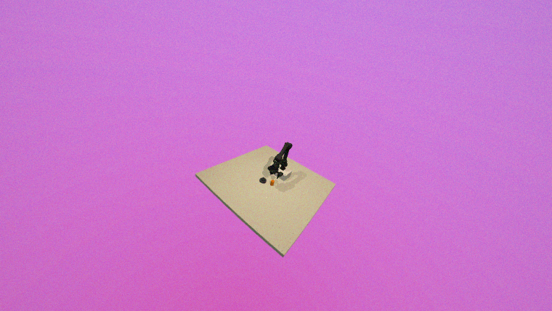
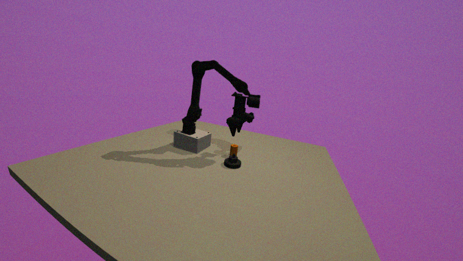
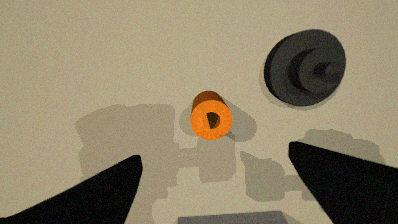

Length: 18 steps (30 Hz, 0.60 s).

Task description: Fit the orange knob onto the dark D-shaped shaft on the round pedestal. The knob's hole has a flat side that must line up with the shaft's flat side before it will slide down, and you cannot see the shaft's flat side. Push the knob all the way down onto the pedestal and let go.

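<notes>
The orange knob (image 1: 272, 182) (image 2: 233, 149) (image 3: 200, 121) stands upright on the table, its D-shaped hole facing up in the wrist view. The dark round pedestal (image 1: 262, 180) (image 2: 232, 163) (image 3: 280, 75) stands beside it, at the upper right in the wrist view, with its shaft (image 3: 332, 69) pointing up. In the exterior view the pedestal stands in front of the knob's lower part. My gripper (image 2: 236, 133) (image 3: 214, 155) is open and empty, pointing down above the knob. In the wrist view the knob shows between and beyond the fingertips. The shaft's flat side cannot be made out.
The arm stands on a pale grey base block (image 2: 185, 141), whose edge (image 3: 230, 218) shows at the bottom of the wrist view. The beige table top (image 1: 247, 200) (image 2: 207, 207) ends in straight edges. Arm shadows lie around the knob.
</notes>
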### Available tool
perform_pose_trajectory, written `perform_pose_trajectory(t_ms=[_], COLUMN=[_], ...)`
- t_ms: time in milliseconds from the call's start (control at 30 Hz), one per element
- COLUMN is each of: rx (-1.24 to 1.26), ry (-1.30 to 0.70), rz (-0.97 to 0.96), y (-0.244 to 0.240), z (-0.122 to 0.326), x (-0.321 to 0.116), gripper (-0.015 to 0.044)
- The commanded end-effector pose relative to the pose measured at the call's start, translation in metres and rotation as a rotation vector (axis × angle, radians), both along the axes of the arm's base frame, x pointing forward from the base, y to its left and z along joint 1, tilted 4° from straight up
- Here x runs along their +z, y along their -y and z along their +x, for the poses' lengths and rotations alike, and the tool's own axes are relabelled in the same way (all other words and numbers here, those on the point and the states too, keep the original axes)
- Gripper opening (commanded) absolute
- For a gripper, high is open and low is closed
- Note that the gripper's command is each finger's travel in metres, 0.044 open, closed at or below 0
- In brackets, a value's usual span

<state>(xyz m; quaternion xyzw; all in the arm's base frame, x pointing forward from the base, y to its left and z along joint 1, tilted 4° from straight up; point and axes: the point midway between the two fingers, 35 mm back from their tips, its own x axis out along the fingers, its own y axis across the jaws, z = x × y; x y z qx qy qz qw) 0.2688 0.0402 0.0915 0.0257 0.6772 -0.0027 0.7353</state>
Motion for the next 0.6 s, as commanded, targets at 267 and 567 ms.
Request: perform_pose_trajectory(t_ms=[267, 567], rx=[-0.09, -0.09], ry=[-0.002, -0.003], rz=[0.003, 0.003], y=[0.002, 0.002], z=[0.002, 0.003], x=[-0.032, -0.049], gripper=[0.044, 0.044])
